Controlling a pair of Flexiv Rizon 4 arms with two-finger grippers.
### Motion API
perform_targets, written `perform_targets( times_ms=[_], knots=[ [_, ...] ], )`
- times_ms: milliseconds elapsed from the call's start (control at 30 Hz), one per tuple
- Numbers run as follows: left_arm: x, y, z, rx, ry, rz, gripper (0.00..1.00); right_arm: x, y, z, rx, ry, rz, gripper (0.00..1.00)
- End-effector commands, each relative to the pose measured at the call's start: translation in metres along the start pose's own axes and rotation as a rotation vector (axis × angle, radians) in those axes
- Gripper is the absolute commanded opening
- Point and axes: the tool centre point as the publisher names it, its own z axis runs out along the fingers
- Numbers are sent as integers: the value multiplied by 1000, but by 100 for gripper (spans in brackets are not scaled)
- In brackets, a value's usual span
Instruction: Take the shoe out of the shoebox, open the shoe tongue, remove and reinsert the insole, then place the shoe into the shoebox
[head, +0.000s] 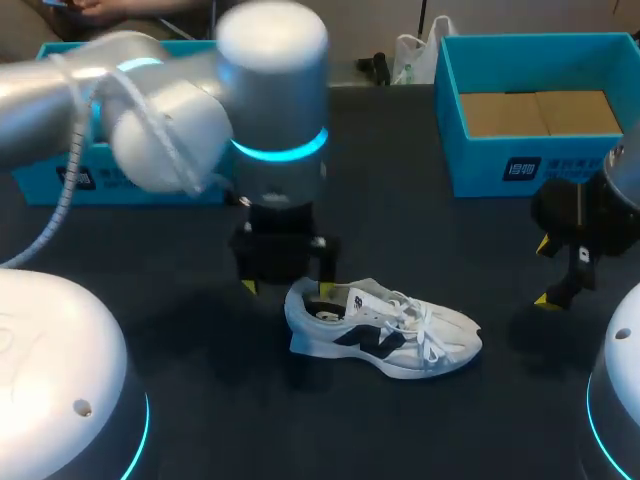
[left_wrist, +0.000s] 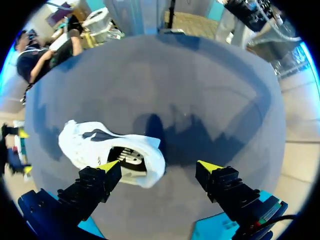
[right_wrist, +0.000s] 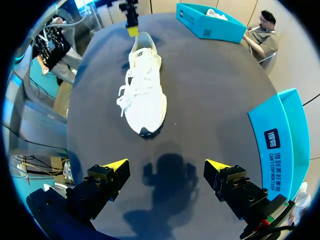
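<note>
Right wrist view meets the shoe (right_wrist: 145, 95) toe-first; left, heel-first.

White shoe (head: 385, 335) beside left hand (head: 286, 288)

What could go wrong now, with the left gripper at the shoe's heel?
The open left gripper sits off-centre over the heel of the shoe, one finger above the opening, so closing may pinch only the collar or shove the shoe. The right gripper is open and apart from the toe, so nothing steadies it. The laces lie loose and could snag.
</note>
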Motion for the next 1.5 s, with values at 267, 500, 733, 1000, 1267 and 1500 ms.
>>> perform_targets(
  times_ms=[267, 500, 733, 1000, 1267, 1500],
  knots=[
    [96, -9, -54, 268, -403, -278, 100, 1, 0, 0, 2, -2, 0, 100],
    [102, -10, -53, 296, -395, -300, 100, 1, 0, 0, 2, -2, 0, 100],
    [102, -10, -53, 296, -395, -300, 100, 1, 0, 0, 2, -2, 0, 100],
    [139, 2, -26, 537, -625, -751, 100, 1, 0, 0, 2, -2, 0, 100],
    [153, 12, -21, 605, -663, -861, 100, 1, 0, 0, 2, -2, 0, 100],
    [153, 9, -9, 638, -716, -908, 100, 1, 0, 0, 2, -2, 0, 100]
  ],
)
